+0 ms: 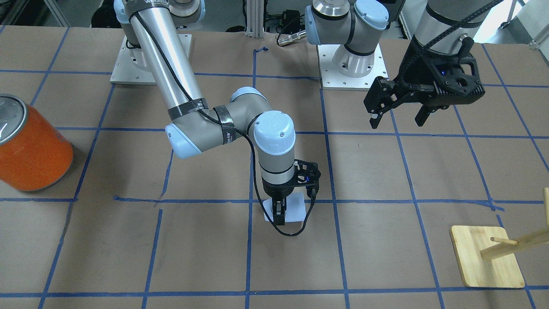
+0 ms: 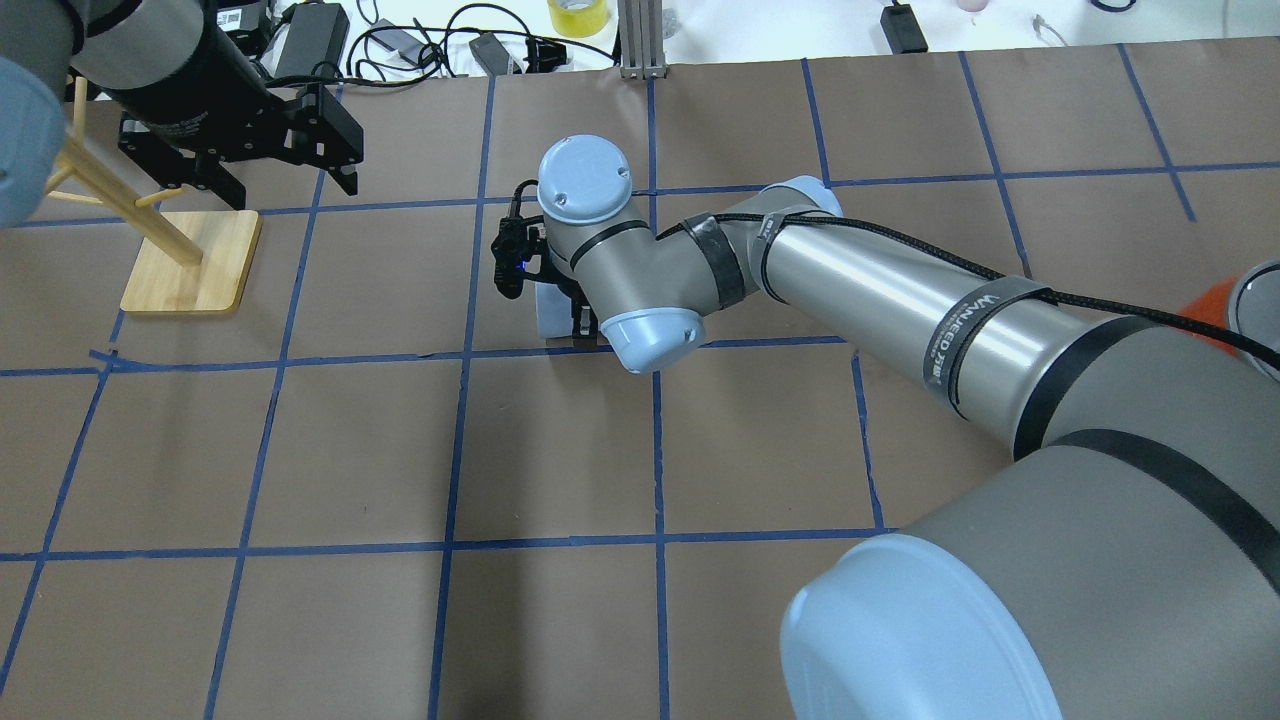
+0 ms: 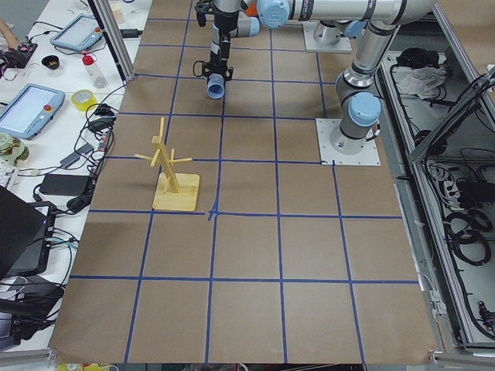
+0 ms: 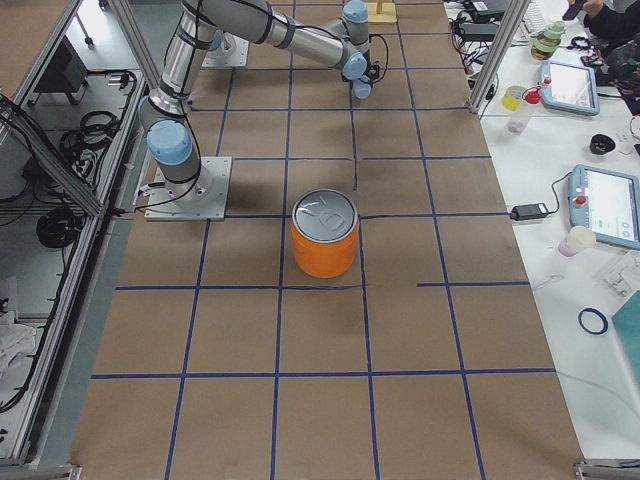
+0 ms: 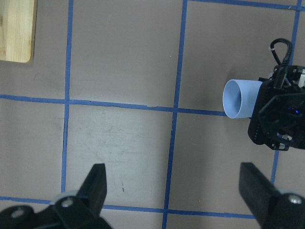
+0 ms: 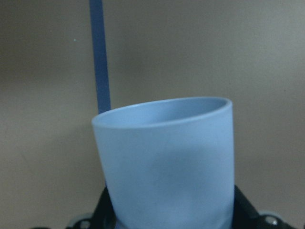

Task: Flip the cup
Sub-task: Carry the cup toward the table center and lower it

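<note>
So the right gripper (image 1: pixel 281 213) has the cup (image 1: pixel 296 210) pinched at its base end. The fingers are closed on it, and the open mouth sticks out past them. The cup is well away from the wooden peg stand (image 1: pixel 484 257), over on the stand's canister-facing side, about mid-worktop. It's low over the worktop (image 1: pixel 386 240), and I honestly can't tell whether it touches.

From the left wrist camera, the cup (image 5: pixel 240 98) is lying roughly sideways with its round rim facing out. My read is that it's mid-flip. Holding it by the narrow end makes sense, since that leaves the rim free to land flat when the wrist rolls.

The left gripper (image 1: pixel 398 121) hangs high, well away from the peg stand, with its fingers (image 5: pixel 97 186) spread wide and nothing in them. It looks parked out of the way.

The cup (image 6: pixel 167 162) is smooth, pale blue plastic with a slight taper, no handle and a thin rim. It's probably slippery, so a light pinch could let it twist. The stand is bare light wood with a flat square base and angled dowels. The orange canister (image 1: pixel 32 146) has a shiny metal top, and the worktop is matte brown paper gridded with blue tape.
</note>
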Controlling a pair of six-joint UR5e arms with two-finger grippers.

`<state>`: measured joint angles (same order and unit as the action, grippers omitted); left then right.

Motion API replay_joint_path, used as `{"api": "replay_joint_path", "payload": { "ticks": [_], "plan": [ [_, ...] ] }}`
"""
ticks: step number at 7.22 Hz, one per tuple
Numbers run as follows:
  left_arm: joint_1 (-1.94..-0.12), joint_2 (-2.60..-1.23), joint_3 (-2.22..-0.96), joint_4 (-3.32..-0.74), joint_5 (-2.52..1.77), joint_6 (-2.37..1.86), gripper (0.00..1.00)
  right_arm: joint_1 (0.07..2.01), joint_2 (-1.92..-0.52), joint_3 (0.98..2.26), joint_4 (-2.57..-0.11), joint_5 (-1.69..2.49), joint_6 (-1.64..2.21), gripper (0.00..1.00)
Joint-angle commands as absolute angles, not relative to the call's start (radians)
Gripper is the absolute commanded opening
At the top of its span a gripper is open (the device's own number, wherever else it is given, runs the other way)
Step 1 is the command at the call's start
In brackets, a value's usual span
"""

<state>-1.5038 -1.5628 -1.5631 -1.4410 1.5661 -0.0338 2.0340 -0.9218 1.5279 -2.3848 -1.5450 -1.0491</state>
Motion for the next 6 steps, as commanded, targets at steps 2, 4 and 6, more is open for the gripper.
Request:
{"api": "replay_joint_path", "payload": {
  "ticks": [2,4,6],
  "plan": [
    [-1.502,-1.562,-1.563,-1.442,1.568,-0.034,1.0,2.034,-0.926,1.523,-2.387,-1.543,-1.049,1.0],
    [-1.502,-1.562,-1.563,-1.442,1.568,-0.034,1.0,2.031,-0.972,1.514,-2.385,-1.565,-1.023,1.0],
    [-1.502,-1.562,-1.562,-1.442,1.566,-0.034,1.0,1.999,-1.085,1.534,-2.367,-1.621,-0.769,1.0]
  ]
}}
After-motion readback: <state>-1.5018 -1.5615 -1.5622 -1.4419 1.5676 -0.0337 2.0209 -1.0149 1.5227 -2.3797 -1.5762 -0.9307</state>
